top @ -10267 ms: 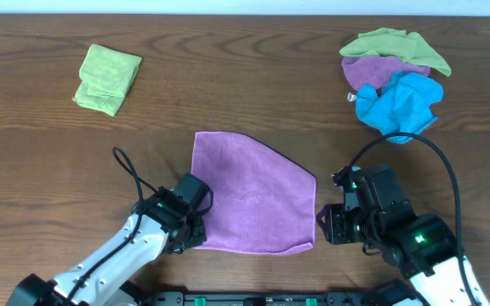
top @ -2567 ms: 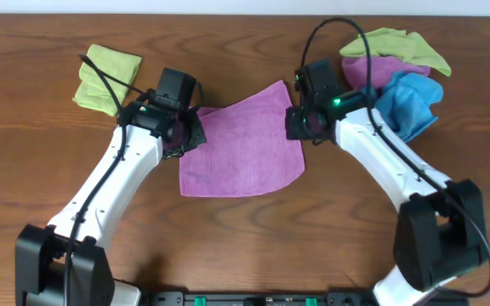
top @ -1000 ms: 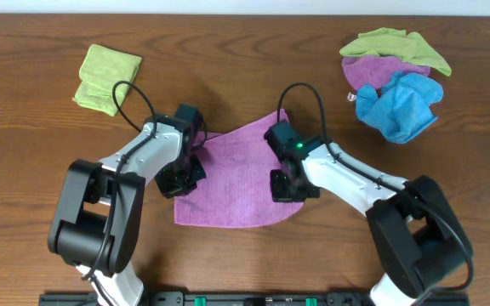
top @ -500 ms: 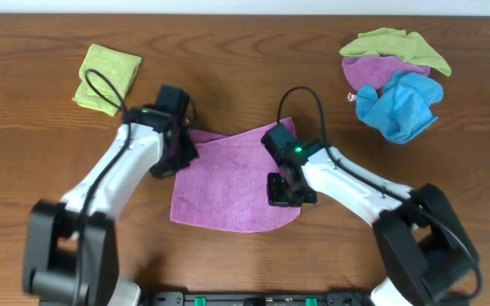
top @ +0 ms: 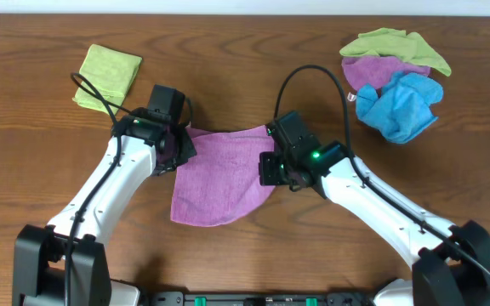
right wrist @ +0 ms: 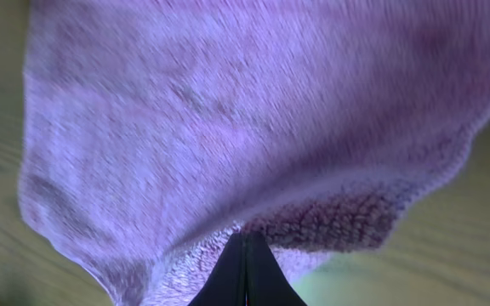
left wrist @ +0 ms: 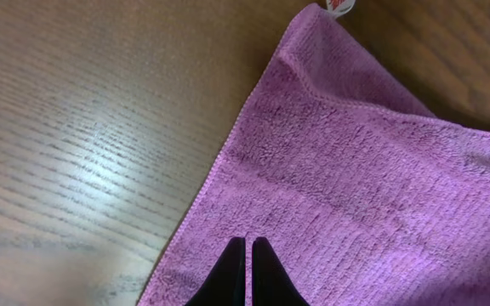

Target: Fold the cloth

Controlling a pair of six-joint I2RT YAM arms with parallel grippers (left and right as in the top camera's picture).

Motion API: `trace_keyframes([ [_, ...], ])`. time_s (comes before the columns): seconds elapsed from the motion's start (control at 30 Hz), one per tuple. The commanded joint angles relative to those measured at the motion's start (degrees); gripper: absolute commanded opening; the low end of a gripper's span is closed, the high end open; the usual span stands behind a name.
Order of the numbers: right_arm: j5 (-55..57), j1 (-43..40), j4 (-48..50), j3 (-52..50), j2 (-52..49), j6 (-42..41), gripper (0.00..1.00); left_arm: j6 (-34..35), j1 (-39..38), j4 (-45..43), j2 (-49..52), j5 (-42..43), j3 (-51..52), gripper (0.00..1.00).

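You're holding the purple cloth (top: pixel 219 178), lying mid-table between the arms: left gripper (top: pixel 175 151) is shut over it, away from its far-left corner, and right gripper (top: pixel 270 166) is at its right edge, nearer the robot than its far-right corner, both with fingers pressed together, so each arm is nearest its own side. The cloth's free near edge is lying toward the robot from both grippers, so I'm judging the fold runs far edge over near. No containers showing; folded green cloth (top: pixel 107 78) is sitting beyond the purple cloth's left, cloth pile (top: pixel 394 76) beyond its right.
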State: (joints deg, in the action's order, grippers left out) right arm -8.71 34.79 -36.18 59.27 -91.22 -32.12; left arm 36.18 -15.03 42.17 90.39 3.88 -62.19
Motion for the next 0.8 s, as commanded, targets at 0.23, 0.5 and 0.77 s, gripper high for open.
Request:
trace_keyframes([
  [0.23,-0.6,0.1,-10.1,-0.1,0.7,1.6,0.75,0.0,0.4,-0.6,0.4,0.2,0.1,0.08],
  [0.5,-0.5,0.1,-11.2,-0.1,1.3,1.6,0.02,1.2,0.4,-6.4,2.3,1.7,0.1,0.06],
  [0.77,-0.1,-0.7,-10.3,-0.1,1.3,2.1,0.01,1.5,0.2,-6.4,8.3,4.0,0.1,0.06],
])
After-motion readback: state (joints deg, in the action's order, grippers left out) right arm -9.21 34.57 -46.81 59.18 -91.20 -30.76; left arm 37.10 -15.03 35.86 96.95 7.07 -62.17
